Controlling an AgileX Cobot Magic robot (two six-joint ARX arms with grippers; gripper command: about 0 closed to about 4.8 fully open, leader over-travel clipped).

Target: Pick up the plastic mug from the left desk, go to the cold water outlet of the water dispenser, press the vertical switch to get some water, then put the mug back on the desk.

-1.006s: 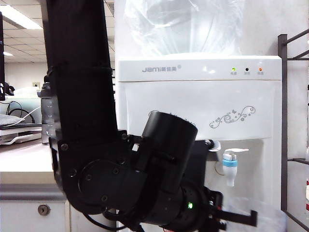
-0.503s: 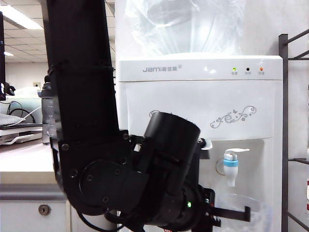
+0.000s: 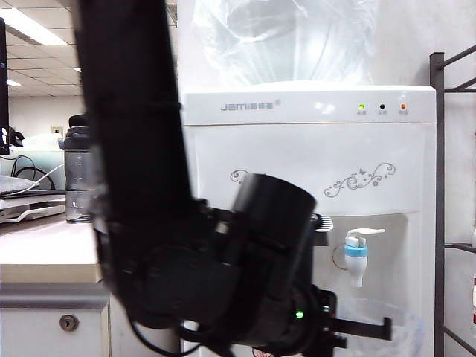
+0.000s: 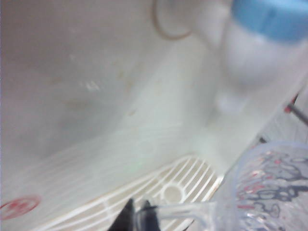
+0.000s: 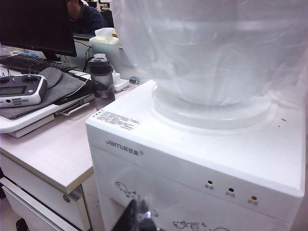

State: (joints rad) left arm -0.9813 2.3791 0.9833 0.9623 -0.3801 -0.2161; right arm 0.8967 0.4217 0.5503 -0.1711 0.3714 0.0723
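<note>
Right now your left gripper [image 4: 137,216] is pinched tight on the thin handle of the mug [image 4: 269,192], which hangs low in the dispenser [image 3: 312,160] recess, beneath the blue-ringed tap [image 3: 355,253] and apparently off to one side. With so slim a hold the mug could swivel or slip, or miss the stream when you press the lever [image 3: 366,233]. Your right gripper [image 5: 138,216], pressed together and empty, hovers high near the dispenser's top.

The left pincer [image 4: 137,216], clamped on the clear dimpled plastic mug [image 4: 269,192], sits in the white dispenser's recess [image 3: 387,297]; the blue-ringed white tap [image 3: 355,256] hangs above, open air between them.
</note>
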